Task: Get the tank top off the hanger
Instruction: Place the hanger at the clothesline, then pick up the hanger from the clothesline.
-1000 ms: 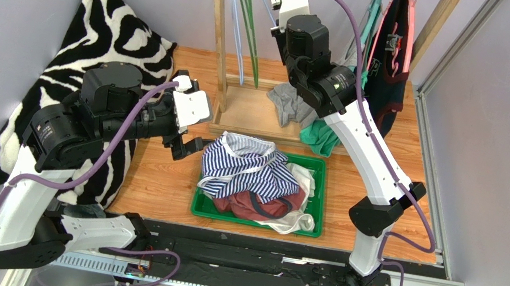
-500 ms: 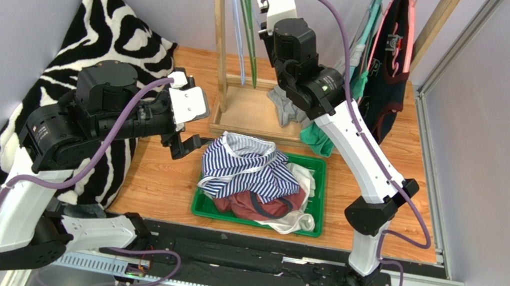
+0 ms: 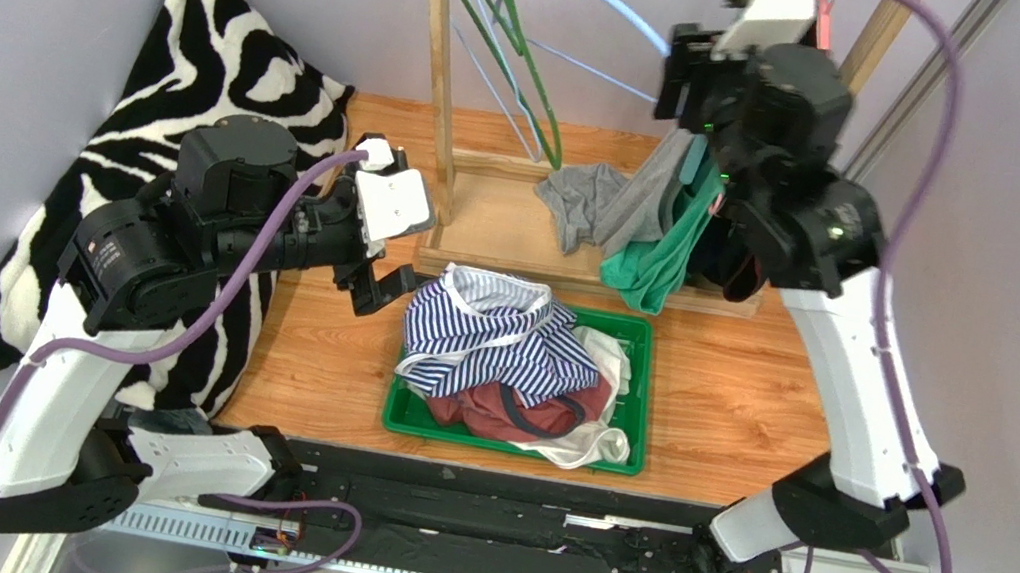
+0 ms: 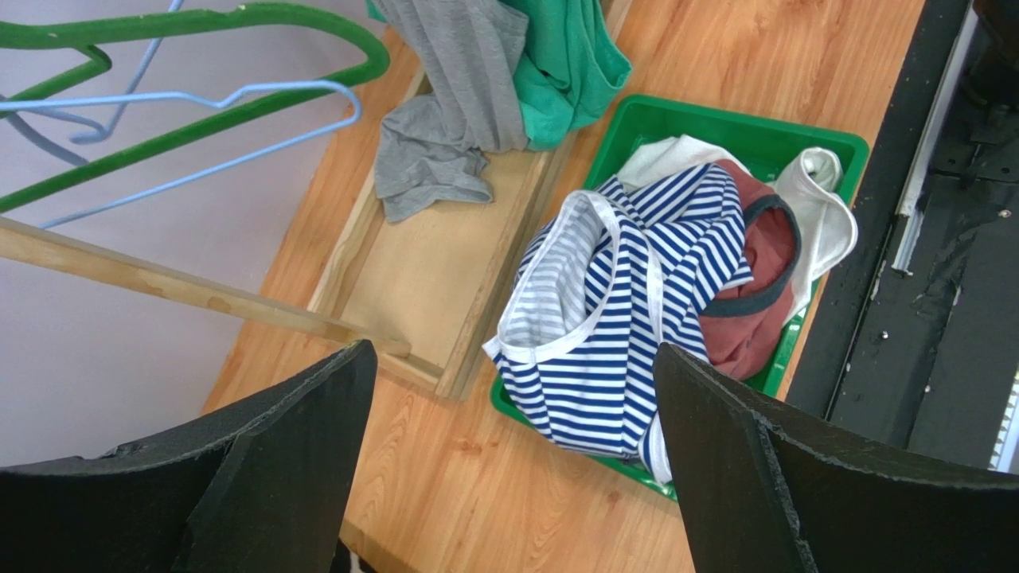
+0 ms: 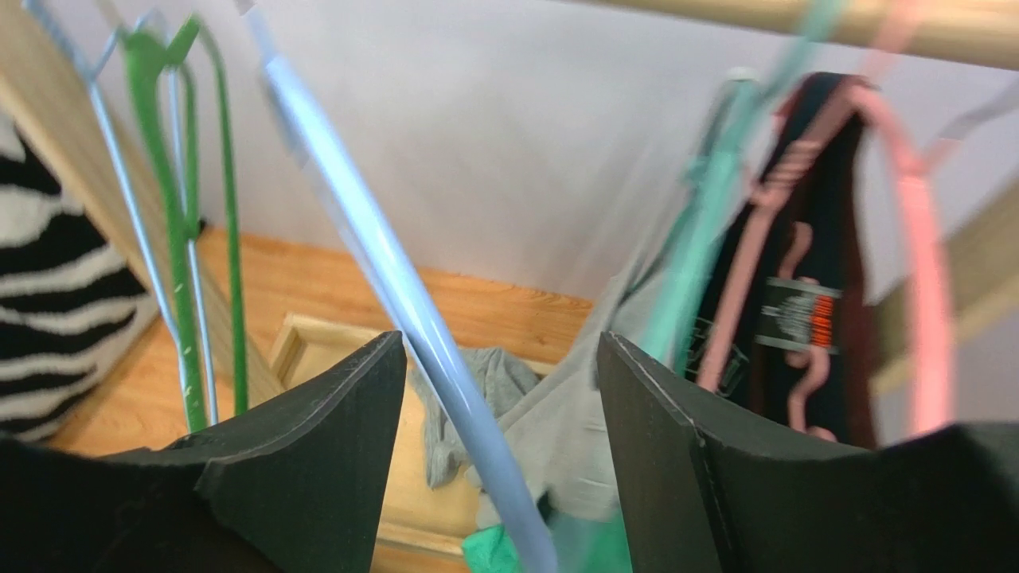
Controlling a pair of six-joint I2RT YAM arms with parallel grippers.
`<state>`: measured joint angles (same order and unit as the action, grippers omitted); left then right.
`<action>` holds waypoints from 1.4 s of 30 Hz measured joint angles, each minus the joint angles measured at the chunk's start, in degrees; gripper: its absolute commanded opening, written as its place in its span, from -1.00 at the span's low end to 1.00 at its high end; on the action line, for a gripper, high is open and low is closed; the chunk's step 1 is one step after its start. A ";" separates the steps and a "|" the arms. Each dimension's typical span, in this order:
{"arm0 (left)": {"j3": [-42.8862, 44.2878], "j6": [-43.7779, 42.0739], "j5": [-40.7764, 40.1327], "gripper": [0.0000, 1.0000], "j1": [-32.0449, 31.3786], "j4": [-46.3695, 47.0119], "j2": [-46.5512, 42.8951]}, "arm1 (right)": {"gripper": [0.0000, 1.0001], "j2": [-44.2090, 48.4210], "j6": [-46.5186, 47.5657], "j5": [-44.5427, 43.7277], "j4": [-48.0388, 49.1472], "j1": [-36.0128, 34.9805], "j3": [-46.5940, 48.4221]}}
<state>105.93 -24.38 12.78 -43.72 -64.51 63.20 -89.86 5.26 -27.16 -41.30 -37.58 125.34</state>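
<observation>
right gripper (image 5: 502, 466) is spread wide up by the wooden rack (image 5: 837, 18), with a pale blue hanger (image 5: 395, 299) running through its gap. just to the right, the black tank top (image 5: 837, 191) hangs on a pink hanger (image 5: 915, 239). left gripper (image 4: 514, 478) hovers, fingers apart, over the green tray (image 4: 742, 123) on the table (image 4: 766, 48).

Grey top (image 3: 589, 208), teal top (image 3: 656, 266), grn tray (image 4: 718, 117), zebra-print blkt (image 3: 240, 49).
</observation>
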 measured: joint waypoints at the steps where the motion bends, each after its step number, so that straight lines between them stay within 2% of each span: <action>1: 0.00 0.00 0.00 0.89 0.00 0.00 0.13 | 0.30 1.14 -0.96 0.76 0.02 1.49 -0.07; 5: 0.00 0.02 0.02 0.89 0.00 -0.02 0.46 | 0.30 4.11 -4.96 4.17 0.24 6.60 -1.44; 16: -0.04 0.02 0.22 0.89 0.20 0.00 0.46 | 0.35 3.21 -10.03 9.33 -0.20 11.02 -10.69; 23: -0.20 0.02 0.28 0.89 0.33 -0.02 0.46 | 0.62 7.48 -10.73 19.74 1.53 11.52 -13.53; 29: -0.22 0.02 0.59 0.89 0.35 -0.02 0.48 | 0.69 13.60 -11.76 26.77 4.46 11.52 -15.89; 35: -0.22 0.02 0.94 0.89 0.37 -0.02 0.57 | 0.71 13.99 -14.14 26.08 5.20 11.52 -11.78; 42: -0.24 0.02 1.33 0.90 0.63 -0.02 0.59 | 0.72 8.46 -19.10 21.42 5.14 11.52 -8.83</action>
<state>105.69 -24.36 14.11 -43.09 -64.53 63.79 -81.41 -13.85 -5.74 -36.16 -26.06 116.51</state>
